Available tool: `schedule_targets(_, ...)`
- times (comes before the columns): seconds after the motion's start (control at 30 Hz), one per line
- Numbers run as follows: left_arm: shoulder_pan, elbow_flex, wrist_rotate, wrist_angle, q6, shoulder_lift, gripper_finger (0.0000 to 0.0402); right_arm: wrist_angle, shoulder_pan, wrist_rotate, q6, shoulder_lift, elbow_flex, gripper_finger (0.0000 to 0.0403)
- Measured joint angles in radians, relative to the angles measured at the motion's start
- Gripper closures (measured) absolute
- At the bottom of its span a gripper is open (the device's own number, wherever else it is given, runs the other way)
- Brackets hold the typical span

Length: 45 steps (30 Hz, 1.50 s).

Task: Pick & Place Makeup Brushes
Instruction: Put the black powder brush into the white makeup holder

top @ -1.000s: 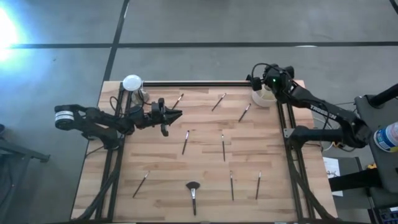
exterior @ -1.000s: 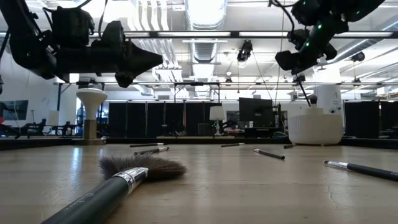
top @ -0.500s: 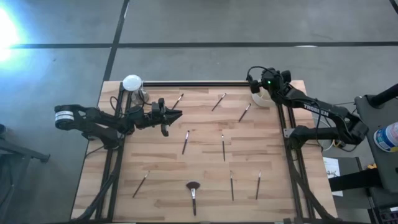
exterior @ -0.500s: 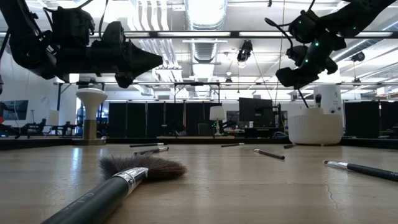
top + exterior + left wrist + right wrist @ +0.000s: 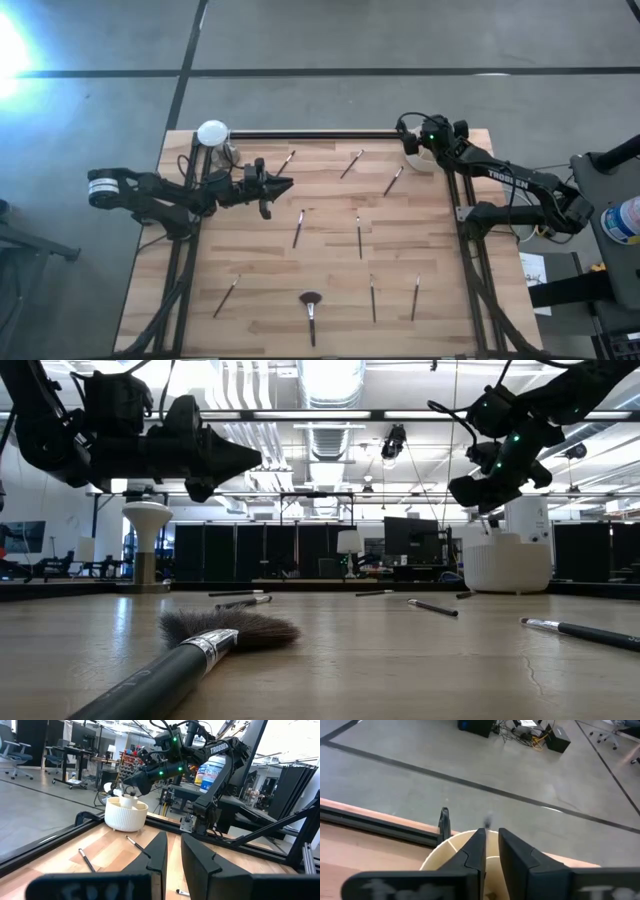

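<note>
A light butcher-block wooden table [image 5: 330,240] with a black metal rail along its edges fills the centre of the high view. At about one o'clock on it stands a round white ribbed cup [image 5: 506,563]. At about eleven o'clock stands a small white mushroom-shaped lamp [image 5: 212,133]. A grey concrete floor [image 5: 300,40] crossed by dark lines surrounds the table.
</note>
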Motion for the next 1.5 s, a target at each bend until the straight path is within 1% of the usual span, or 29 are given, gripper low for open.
schedule_targets(0.2, 0.001, 0.001, 0.000, -0.045, -0.014, 0.000, 0.0354, -0.029, 0.001, 0.000, 0.020, -0.010, 0.000, 0.0321)
schedule_targets(0.33, 0.001, 0.009, -0.011, -0.067, -0.022, 0.000, 0.0354, -0.047, 0.001, 0.000, 0.036, -0.057, 0.000, 0.0301)
schedule_targets(0.43, 0.001, 0.017, -0.014, -0.101, -0.022, 0.000, 0.0354, -0.066, 0.014, 0.000, 0.029, -0.118, 0.001, 0.0305)
schedule_targets(0.53, 0.001, 0.032, -0.019, -0.165, -0.022, 0.000, 0.0355, -0.113, 0.047, -0.016, 0.023, -0.191, 0.002, 0.0329)
schedule_targets(0.7, -0.001, 0.103, -0.035, -0.364, -0.029, 0.000, 0.0375, -0.158, 0.161, -0.023, 0.030, -0.279, -0.019, 0.0386)
schedule_targets(0.77, -0.010, 0.142, -0.047, -0.468, -0.035, 0.000, 0.0386, -0.158, 0.214, -0.027, 0.045, -0.293, -0.043, 0.0392)
schedule_targets(0.83, -0.031, 0.185, -0.087, -0.584, -0.035, 0.002, 0.0397, -0.145, 0.263, -0.023, 0.064, -0.302, -0.075, 0.0394)
schedule_targets(1.0, -0.099, 0.272, -0.163, -0.837, -0.058, 0.002, 0.0401, -0.051, 0.367, -0.019, 0.105, -0.306, -0.171, 0.0394)
schedule_targets(1.1, -0.142, 0.306, -0.206, -0.946, -0.121, 0.002, 0.0401, 0.009, 0.417, -0.018, 0.109, -0.306, -0.211, 0.0394)
schedule_targets(1.27, -0.194, 0.368, -0.291, -1.151, -0.311, 0.032, 0.0401, 0.031, 0.470, -0.017, 0.108, -0.306, -0.237, 0.0394)
schedule_targets(1.37, -0.211, 0.422, -0.310, -1.254, -0.409, 0.092, 0.0401, 0.031, 0.486, -0.015, 0.105, -0.306, -0.245, 0.0394)
schedule_targets(1.43, -0.222, 0.462, -0.314, -1.272, -0.446, 0.147, 0.0398, 0.034, 0.488, -0.014, 0.102, -0.307, -0.246, 0.0394)
schedule_targets(1.5, -0.227, 0.501, -0.313, -1.278, -0.473, 0.205, 0.0387, 0.034, 0.488, -0.015, 0.100, -0.311, -0.247, 0.0394)
